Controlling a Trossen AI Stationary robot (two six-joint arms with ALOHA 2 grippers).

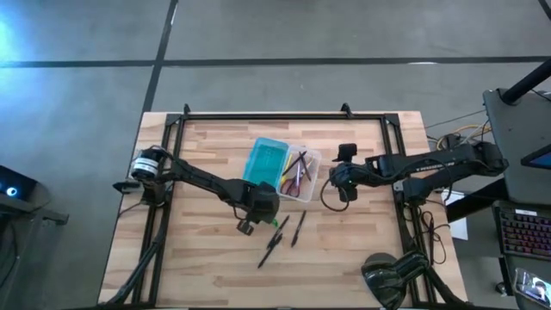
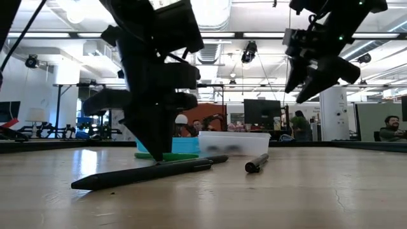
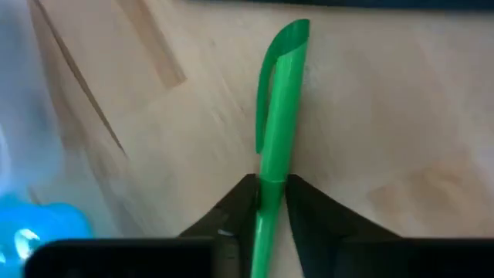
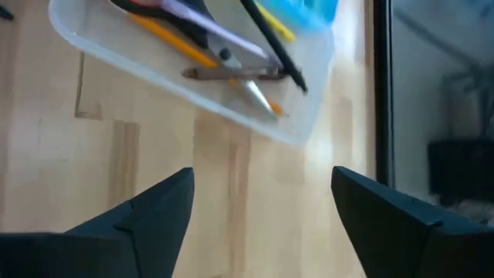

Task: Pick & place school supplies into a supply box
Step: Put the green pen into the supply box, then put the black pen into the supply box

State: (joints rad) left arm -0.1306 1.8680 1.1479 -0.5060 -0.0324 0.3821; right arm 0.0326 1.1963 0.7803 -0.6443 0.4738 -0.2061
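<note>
While the high view sets the supply box (image 1: 284, 170) mid-table, it hides what the left gripper (image 1: 256, 213), just in front of the box, holds. Two dark pens (image 1: 287, 236) lie beyond it, with bare wood around. Low view: that gripper reaches the tabletop before the box; the right gripper (image 2: 305, 75) hangs above. Left wrist view: fingers (image 3: 309, 212) pinch a green pen (image 3: 279, 131). Right wrist view: fingers (image 4: 147, 212) spread wide, empty, near the box holding scissors (image 4: 212, 38).

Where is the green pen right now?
The green pen is clamped in the left gripper at table level, just in front of the supply box.
</note>
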